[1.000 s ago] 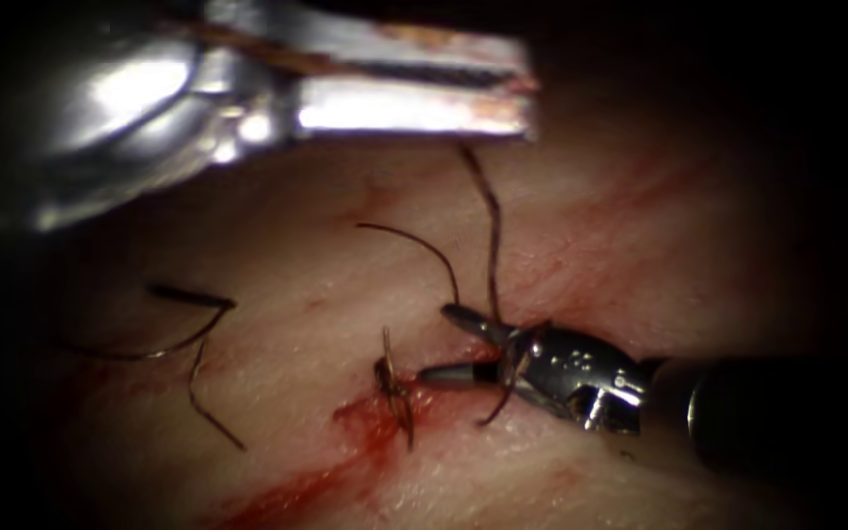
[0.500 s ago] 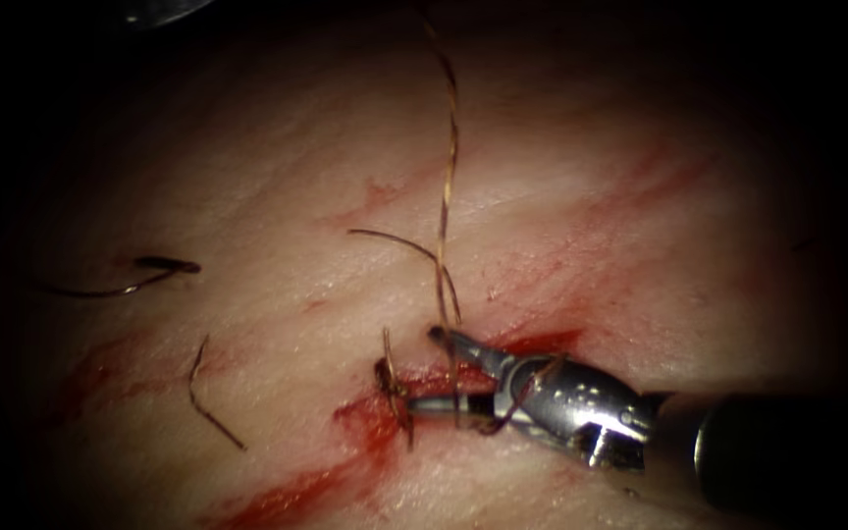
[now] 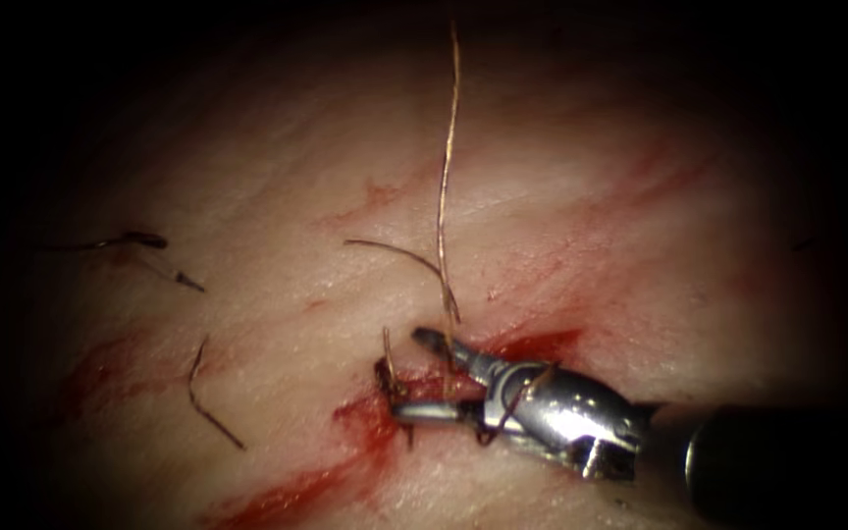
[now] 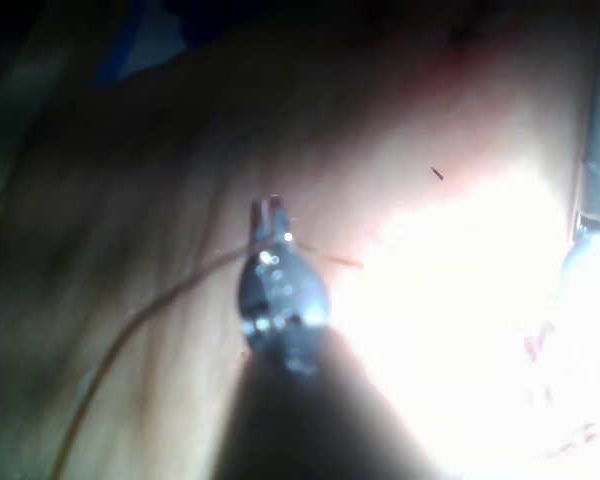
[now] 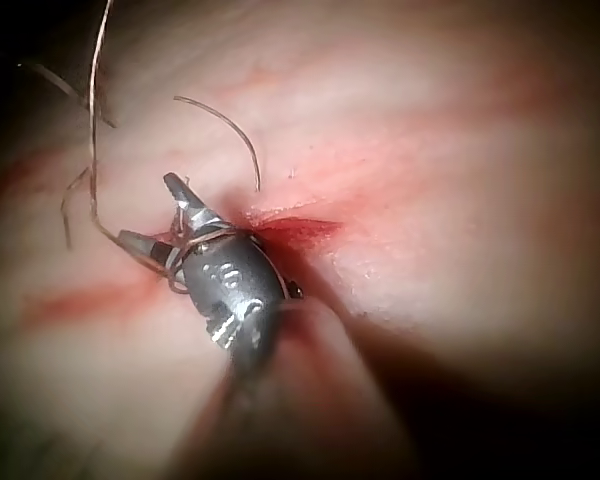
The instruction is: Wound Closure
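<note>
Your right tool (image 3: 422, 378) sits open at the cut (image 3: 503, 353), thread (image 3: 447, 167) wound round its jaws.
Your left tool (image 4: 270, 212) is closed on the thread, which runs taut up from the stitch (image 3: 392, 385). I can't make out the needle. Cut ends (image 3: 210, 407) lie left on the tissue (image 3: 581, 157), red fluid (image 3: 365, 437) below the stitch.

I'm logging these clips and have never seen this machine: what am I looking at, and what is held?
A surgical practice robot: two thin arms ending in small jaws, stitching a cut in pork tissue. One picture looks down from an endoscope; the others ride on each arm. The right tool lies at the cut, jaws open, thread wrapped round them, gripping nothing. The left tool is shut on the thread. Cut ends of thread and a dark piece, maybe the needle, lie left of the cut.
</note>
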Robot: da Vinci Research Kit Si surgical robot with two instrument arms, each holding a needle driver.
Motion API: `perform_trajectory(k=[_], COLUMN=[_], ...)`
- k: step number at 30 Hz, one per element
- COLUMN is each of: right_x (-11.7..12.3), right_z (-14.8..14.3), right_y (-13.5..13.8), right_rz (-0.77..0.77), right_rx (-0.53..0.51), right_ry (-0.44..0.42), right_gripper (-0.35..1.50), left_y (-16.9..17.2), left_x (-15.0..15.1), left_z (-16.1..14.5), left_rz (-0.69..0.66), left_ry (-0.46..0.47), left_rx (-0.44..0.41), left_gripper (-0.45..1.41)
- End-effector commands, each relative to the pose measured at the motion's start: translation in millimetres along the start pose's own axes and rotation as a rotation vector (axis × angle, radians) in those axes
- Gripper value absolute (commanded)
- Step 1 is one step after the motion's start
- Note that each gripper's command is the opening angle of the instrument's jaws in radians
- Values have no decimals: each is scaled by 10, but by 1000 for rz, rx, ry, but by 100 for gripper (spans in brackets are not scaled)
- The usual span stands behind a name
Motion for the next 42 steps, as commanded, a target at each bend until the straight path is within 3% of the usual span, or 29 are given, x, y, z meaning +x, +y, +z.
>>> perform_trajectory(k=[1, 9, 13, 15, 17, 18, 19, 27, 29, 36, 38, 42], right_x=[-7, -2, 5, 10, 11, 12, 12, 14, 14, 13, 12, 12], right_z=[10, 10, 9, 7, 6, 6, 6, 6, 6, 6, 7, 7], right_y=[-4, -18, -19, -16, -15, -14, -14, -13, -13, -12, -13, -13], right_rz=[2, -11, -16, -17, -17, -15, -15, -15, -15, -15, -17, -17], right_rx=[2, 80, 112, 103, 100, 96, 96, 95, 95, 94, 95, 98], right_ry=[-5, 15, 56, 70, 76, 84, 84, 114, 117, 120, 120, 124], right_gripper=[148, 148, 145, 145, 145, 145, 145, 145, 145, 145, 145, 145], left_y=[-3, -53, -62, -57, -56, -53, -53, -46, -47, -42, -32, -25], left_x=[1, 2, -30, -67, -78, -103, -103, -197, -203, -248, -271, -286], left_z=[12, 36, 45, 52, 54, 57, 57, 75, 79, 130, 162, 177], left_rz=[-3, -32, -3, 37, 49, 77, 77, 130, 130, 147, 165, 179], left_ry=[1, 9, -16, -46, -54, -69, -69, -112, -116, -127, -151, -189], left_rx=[2, 28, 36, 46, 49, 60, 60, 108, 116, 144, 145, 141], left_gripper=[-45, -45, -45, -45, -45, -45, -45, -45, -45, -45, -45, -45])
